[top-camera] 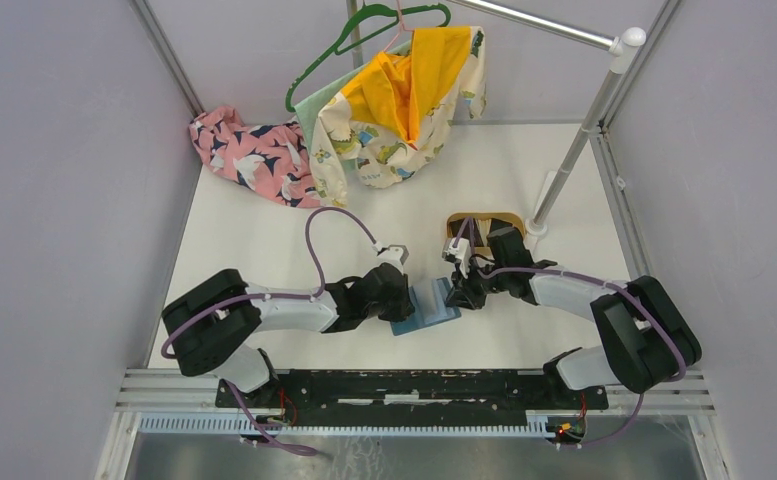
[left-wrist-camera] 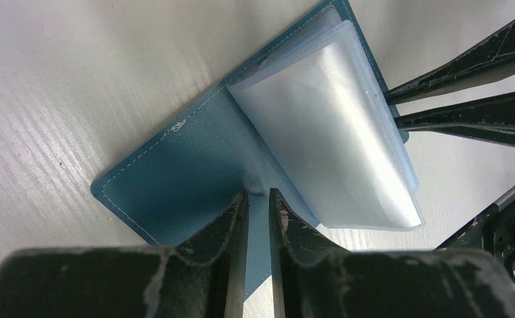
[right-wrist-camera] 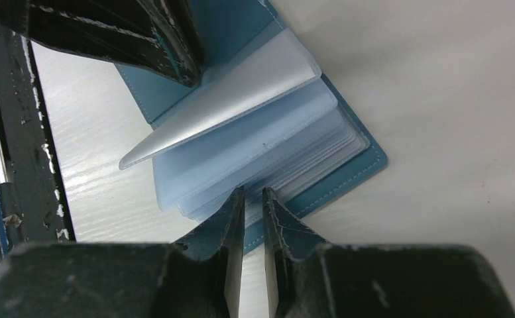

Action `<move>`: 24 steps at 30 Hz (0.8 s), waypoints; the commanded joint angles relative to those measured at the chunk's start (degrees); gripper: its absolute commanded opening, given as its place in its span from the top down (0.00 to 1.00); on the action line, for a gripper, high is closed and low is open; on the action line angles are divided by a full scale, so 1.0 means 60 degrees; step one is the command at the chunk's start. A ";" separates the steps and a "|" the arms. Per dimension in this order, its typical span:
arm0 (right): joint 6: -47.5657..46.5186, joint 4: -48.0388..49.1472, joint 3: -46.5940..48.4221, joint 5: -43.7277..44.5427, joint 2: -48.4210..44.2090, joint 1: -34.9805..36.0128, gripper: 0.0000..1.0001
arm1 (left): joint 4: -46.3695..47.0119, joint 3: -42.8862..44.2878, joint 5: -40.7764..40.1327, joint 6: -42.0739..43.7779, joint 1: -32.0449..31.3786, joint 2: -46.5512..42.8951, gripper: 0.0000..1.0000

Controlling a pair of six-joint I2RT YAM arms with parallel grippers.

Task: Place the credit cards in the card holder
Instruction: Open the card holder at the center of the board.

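Observation:
The card holder [top-camera: 426, 306], a teal wallet, lies open on the white table between both arms. Its clear plastic sleeves [left-wrist-camera: 334, 132] fan up from the right half. My left gripper [left-wrist-camera: 258, 193] stands on the inner fold by the left cover [left-wrist-camera: 175, 172], jaws a narrow slit apart with nothing between them. My right gripper [right-wrist-camera: 250, 191] meets the outer edge of the sleeves [right-wrist-camera: 241, 99] above the teal cover [right-wrist-camera: 364, 162], also only slightly open. In the top view, the left gripper [top-camera: 410, 298] and right gripper [top-camera: 457, 294] flank the wallet. Credit cards show in the tray behind the right gripper.
An oval wooden tray [top-camera: 481, 220] sits just behind the right arm, partly covered by it. Patterned clothes [top-camera: 254, 155] and a hanger with garments [top-camera: 404, 100] lie at the back. A white pole [top-camera: 574, 150] leans at the back right.

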 commanded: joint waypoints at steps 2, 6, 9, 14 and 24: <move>0.0144 0.0129 0.0357 -0.0804 -0.0023 0.0099 0.79 | 0.0010 -0.0011 0.0325 -0.0162 -0.0094 0.0488 0.76; 0.0332 0.0202 0.0328 -0.1060 0.0009 0.0110 0.79 | 0.0149 -0.0025 0.0436 -0.0154 -0.0101 0.0492 0.76; 0.0544 0.0502 0.0302 -0.1288 0.0081 0.0112 0.78 | 0.0295 -0.0067 0.0511 -0.0154 -0.0097 0.0467 0.76; 0.1003 0.0896 0.0226 -0.1532 0.0261 0.0111 0.78 | 0.0667 -0.0183 0.0760 -0.0245 -0.0097 0.0462 0.75; 0.1418 0.1344 0.0195 -0.1756 0.0611 0.0103 0.75 | 0.1219 -0.0388 0.1185 -0.0613 -0.0093 0.0330 0.64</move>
